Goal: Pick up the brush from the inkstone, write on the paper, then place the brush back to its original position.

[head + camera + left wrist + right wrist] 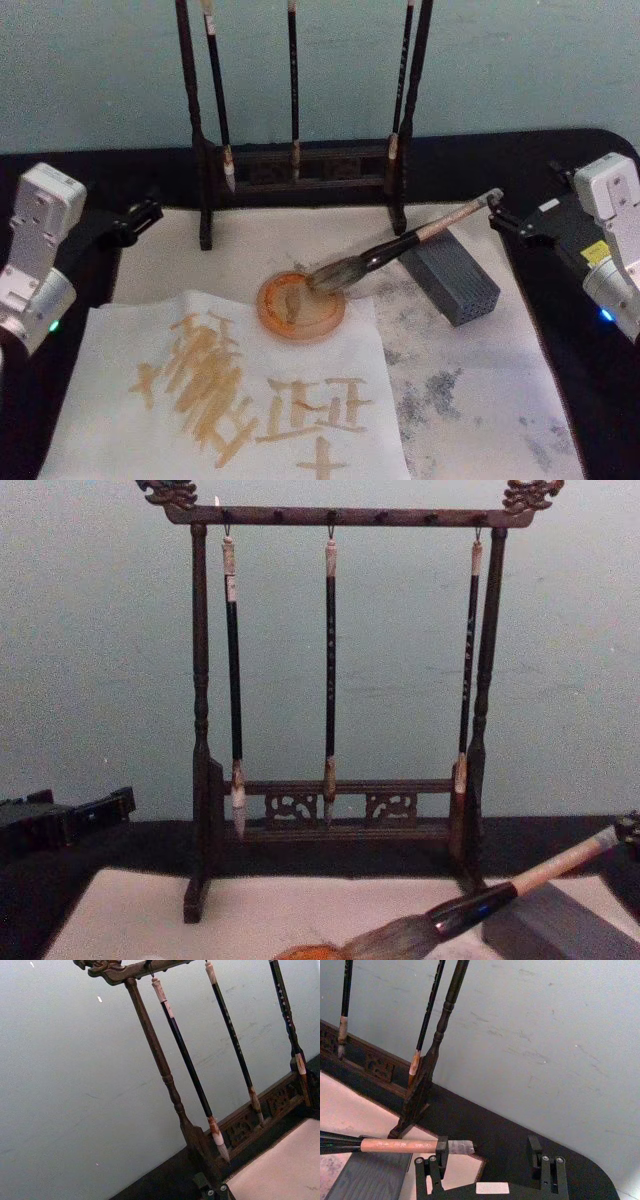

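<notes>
Right hand (488, 1145), fingers apart, flanks brush (400, 245) handle end; tuft on inkstone (275, 312), strokes on paper (350, 350). We judge brush returned: retreat straight, no nudging. Left hand (150, 212) parked left.

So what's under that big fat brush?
The brush has its bushy tip in the round orange inkstone and its handle propped on a grey block. What lies in the dish right beneath the hairs is covered.
</notes>
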Controlling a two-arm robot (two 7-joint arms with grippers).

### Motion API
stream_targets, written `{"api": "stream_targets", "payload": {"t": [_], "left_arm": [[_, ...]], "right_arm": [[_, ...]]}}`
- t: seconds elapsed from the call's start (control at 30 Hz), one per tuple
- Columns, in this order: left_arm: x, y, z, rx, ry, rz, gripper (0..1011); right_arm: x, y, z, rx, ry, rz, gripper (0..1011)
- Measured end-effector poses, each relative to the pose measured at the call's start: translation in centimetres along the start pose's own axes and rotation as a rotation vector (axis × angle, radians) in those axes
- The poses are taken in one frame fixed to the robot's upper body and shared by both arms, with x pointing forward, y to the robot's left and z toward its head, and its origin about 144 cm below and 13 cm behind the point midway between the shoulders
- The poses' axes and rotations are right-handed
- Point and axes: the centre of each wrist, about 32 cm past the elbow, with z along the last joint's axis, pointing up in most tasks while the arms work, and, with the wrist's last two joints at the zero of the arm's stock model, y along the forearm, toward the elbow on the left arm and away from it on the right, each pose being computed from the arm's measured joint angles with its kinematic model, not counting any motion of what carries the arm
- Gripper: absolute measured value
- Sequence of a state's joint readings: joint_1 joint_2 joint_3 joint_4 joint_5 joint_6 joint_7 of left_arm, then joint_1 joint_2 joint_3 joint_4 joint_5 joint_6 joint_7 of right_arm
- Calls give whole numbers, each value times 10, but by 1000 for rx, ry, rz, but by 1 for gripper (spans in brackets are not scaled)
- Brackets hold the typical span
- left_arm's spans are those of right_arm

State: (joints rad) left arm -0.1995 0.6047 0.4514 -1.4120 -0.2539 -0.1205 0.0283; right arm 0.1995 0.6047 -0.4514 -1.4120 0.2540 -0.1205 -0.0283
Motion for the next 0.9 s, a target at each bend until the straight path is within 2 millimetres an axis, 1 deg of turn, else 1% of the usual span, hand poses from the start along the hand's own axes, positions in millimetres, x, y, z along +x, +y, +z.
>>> {"api": "stream_targets", "payload": {"t": [0.9], "left_arm": [[0,0,0,0,0,0,1002]], "right_arm": [[0,0,0,0,0,0,1006]]}}
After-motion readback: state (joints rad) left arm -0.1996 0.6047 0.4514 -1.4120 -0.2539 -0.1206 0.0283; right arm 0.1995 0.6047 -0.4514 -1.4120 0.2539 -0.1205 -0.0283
